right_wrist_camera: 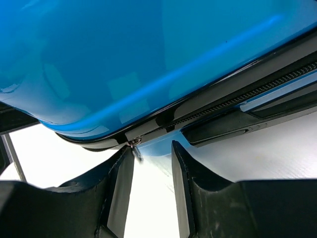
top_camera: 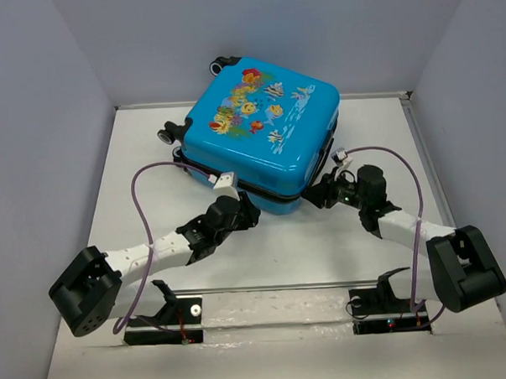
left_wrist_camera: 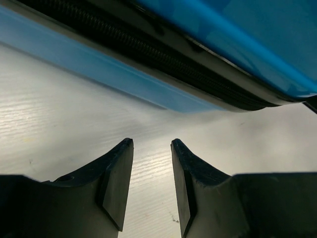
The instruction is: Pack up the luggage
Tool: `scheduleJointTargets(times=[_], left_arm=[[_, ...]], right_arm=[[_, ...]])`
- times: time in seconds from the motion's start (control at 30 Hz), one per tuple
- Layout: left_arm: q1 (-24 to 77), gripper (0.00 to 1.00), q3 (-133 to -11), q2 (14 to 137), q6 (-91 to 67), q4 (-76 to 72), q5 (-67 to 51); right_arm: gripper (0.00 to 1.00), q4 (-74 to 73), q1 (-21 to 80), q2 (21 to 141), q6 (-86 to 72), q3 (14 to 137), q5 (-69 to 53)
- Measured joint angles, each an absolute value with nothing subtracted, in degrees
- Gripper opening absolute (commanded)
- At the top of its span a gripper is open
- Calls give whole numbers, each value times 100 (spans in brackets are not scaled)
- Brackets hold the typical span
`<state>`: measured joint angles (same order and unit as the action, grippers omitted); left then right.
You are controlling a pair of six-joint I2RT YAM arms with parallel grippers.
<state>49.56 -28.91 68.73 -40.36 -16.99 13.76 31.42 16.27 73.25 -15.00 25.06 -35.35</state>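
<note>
Left gripper [left_wrist_camera: 152, 142] fingers held apart, nothing gripped, pointed at zipper [left_wrist_camera: 148, 49]. Right gripper [right_wrist_camera: 152, 146] fingers parted, empty, zipper pull [right_wrist_camera: 133, 143] just beside one tip. Suitcase [top_camera: 263, 134] laid flat, lid up, on table [top_camera: 135, 178] between both arms.

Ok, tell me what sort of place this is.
Most likely a robot lab test cell, not a home: a white table boxed in by plain grey panels, a left arm and a right arm bolted at its near edge, and the fish-print blue luggage on it.
</note>
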Motion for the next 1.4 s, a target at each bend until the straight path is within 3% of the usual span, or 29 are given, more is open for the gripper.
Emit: scheduleJointTargets(times=[0.23, 0.5, 0.8, 1.2, 1.4], left_arm=[[5026, 47, -3111, 6971, -3894, -1872, 1433], [5068, 47, -3319, 7260, -3769, -2001, 1457], [5212, 47, -3756, 7625, -3645, -2156, 1463], [5293, 46, -4598, 8276, -3356, -1726, 1389], [5317, 47, -4888, 8466, -3234, -1455, 1295]], right_arm=[[36, 3002, 1623, 7380, -1406, 2637, -3492], [7, 3142, 1627, 7579, -1483, 2698, -3704], [7, 3319, 1920, 7238, -1723, 2403, -3470], [7, 2727, 3691, 6254, -2005, 2058, -1188], [7, 2755, 4399, 6757, -2349, 2381, 10]])
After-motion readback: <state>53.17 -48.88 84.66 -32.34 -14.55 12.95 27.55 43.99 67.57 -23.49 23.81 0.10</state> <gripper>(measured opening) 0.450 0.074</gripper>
